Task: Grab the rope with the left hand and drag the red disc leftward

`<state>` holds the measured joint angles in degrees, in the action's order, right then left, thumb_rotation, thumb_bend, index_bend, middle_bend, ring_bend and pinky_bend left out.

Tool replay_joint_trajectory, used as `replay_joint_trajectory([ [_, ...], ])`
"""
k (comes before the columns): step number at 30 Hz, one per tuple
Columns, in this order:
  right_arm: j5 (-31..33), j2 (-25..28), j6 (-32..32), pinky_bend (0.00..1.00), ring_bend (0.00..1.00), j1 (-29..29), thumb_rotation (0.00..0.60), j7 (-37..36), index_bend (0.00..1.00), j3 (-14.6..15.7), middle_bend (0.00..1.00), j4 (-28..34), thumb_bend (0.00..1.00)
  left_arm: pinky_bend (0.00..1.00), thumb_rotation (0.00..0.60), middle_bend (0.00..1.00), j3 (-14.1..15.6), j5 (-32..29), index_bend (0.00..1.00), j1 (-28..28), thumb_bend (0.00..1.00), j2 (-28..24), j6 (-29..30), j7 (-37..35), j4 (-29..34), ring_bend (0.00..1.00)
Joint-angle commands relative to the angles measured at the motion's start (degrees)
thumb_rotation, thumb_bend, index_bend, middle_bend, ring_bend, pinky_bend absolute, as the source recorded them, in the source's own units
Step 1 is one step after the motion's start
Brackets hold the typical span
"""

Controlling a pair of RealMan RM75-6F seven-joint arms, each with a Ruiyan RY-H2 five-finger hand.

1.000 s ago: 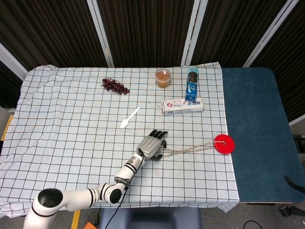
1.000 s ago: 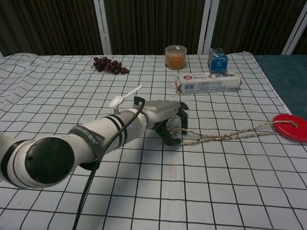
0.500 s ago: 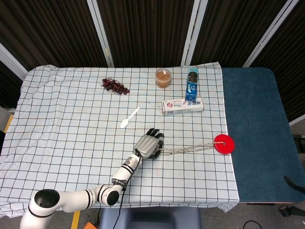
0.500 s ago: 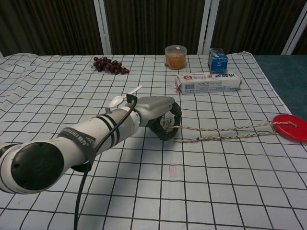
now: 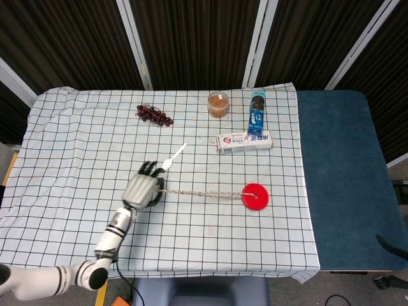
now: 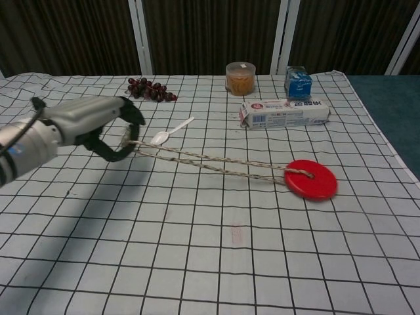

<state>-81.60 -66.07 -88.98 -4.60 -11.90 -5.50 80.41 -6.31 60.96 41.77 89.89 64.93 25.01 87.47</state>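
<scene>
My left hand grips the end of a tan twisted rope, fingers curled around it just above the checked cloth. The rope runs taut to the right and ends at a flat red disc lying on the cloth right of centre. The hand sits left of centre, beside the white spoon. My right hand just shows at the lower right edge of the head view.
Grapes lie at the back left. A round jar, a blue packet and a long white box stand at the back right. A blue surface adjoins the cloth's right edge.
My left hand has pulled leftward with the rope in its grip. The red disc has slid left from the cloth's right edge toward the middle.
</scene>
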Motion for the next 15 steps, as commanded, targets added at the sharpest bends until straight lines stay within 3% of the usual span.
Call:
replay_joint_trajectory([
  [1, -0.34, -0.27, 0.35, 0.0, 0.0, 0.4, 0.6, 0.53, 0.0, 0.11, 0.0, 0.23, 0.27, 0.08, 0.6, 0.2, 4.21, 2.39, 0.85, -8.08, 0.75, -9.38, 6.4, -4.81, 4.39, 0.0],
  [7, -1.91, -0.54, -0.3, 0.0, 0.0, 0.85, 0.6, 1.89, 0.0, 0.43, 0.0, 1.4, 0.27, 0.08, 0.6, 0.2, 4.06, 0.5, 0.85, -15.07, 0.75, -16.44, 10.26, -11.78, -3.43, 0.0],
  [15, -2.07, -0.58, 0.08, 0.0, 0.0, 0.86, 0.6, 1.98, 0.0, 0.89, 0.0, 1.23, 0.27, 0.08, 0.6, 0.21, 0.75, -1.85, 0.85, -19.32, 0.75, -18.33, 14.5, -15.85, -11.67, 0.0],
])
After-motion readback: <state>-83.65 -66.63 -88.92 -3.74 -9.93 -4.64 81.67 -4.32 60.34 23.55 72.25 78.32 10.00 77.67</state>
